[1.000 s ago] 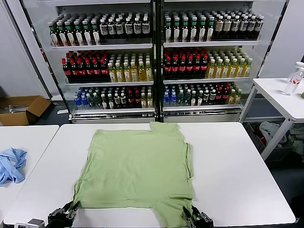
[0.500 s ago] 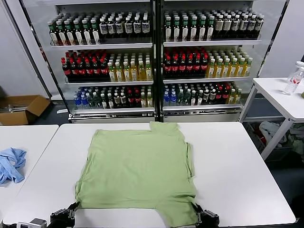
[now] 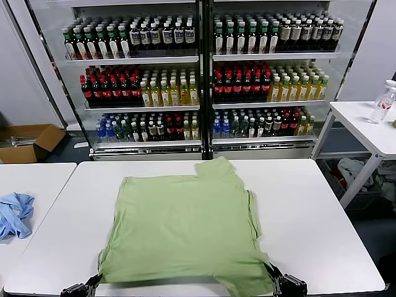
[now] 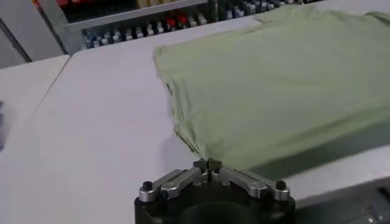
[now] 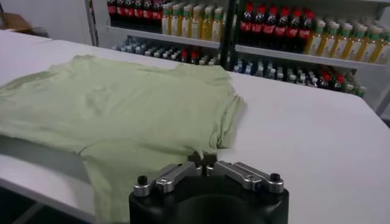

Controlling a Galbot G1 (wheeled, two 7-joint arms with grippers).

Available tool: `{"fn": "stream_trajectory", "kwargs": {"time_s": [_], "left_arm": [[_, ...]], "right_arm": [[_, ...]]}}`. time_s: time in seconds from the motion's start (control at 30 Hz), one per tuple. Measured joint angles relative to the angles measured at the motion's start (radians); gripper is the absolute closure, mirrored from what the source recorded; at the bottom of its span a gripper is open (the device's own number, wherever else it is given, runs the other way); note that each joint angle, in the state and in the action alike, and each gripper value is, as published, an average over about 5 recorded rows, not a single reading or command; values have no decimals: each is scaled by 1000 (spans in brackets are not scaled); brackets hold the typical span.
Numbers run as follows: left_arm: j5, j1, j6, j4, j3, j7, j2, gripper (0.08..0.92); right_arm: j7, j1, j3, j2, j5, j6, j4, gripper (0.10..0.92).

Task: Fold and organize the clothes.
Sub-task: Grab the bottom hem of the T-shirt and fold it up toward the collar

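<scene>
- A crumpled light blue cloth (image 3: 15, 213) lies on a separate white side table (image 3: 37, 179) at the far left, well apart from the work.
- An open cardboard box (image 3: 28, 141) sits on the floor behind that side table.
- The left gripper (image 3: 94, 283) is at the near left edge of the tabletop (image 3: 322, 216), its jaws pressed together on the near left corner of the green shirt (image 3: 182, 229); the left wrist view shows the tips (image 4: 208, 164) meeting right at the cloth's edge.
- The shirt lies spread across the middle of the tabletop, plain side showing, one sleeve pointing toward the far edge and another hanging at the near edge; its near hem is raised a little off the surface.
- The right gripper (image 3: 276, 279) is at the near edge beside the near sleeve, jaws closed on the shirt there; the right wrist view shows the tips (image 5: 203, 159) together at the fabric.
- Behind the tabletop stands a drinks cooler (image 3: 204, 74) with rows of bottles.
- A further white table (image 3: 371, 130) at the far right carries a clear water bottle (image 3: 383, 102).
</scene>
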Motion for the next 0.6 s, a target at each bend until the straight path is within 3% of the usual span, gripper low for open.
{"fn": "stream_trajectory", "kwargs": {"time_s": [0.23, 0.6], "left_arm": [[-4, -17, 2, -52, -7, -17, 19, 911], [-52, -298, -49, 94, 76, -11, 27, 911]], "right_arm": [[25, 115, -15, 4, 32, -28, -18, 913], [35, 402, -80, 2, 79, -70, -154, 913]]}}
